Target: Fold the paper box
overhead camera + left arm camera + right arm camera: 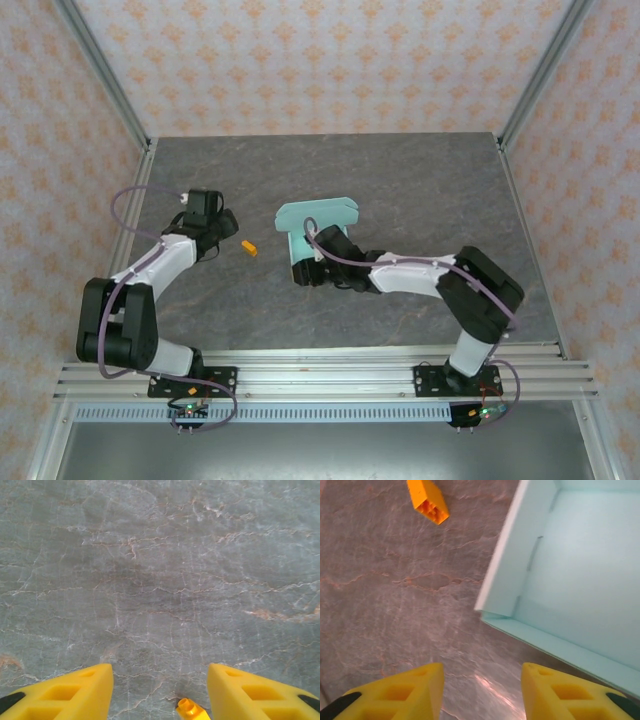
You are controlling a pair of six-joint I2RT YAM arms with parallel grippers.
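Note:
The paper box point(314, 216) is pale mint-blue card, half formed, with a rounded flap lying flat behind its raised walls near the table's middle. Up close, the box point(570, 565) shows an open tray with upright walls, one corner pointing at my right gripper point(481, 690). That gripper is open and stands just short of the corner without touching it. From above, the right gripper point(305, 270) sits at the box's near-left side. My left gripper point(226, 226) is open, left of the box, over bare table. Its yellow fingers point(75, 695) hold nothing.
A small orange brick point(249, 247) lies on the grey stone-patterned table point(420, 190) between the two grippers. The brick point(192, 711) lies on the table by the left gripper's right finger, and the brick point(427, 500) also lies ahead and left of the box. Patterned walls enclose the table.

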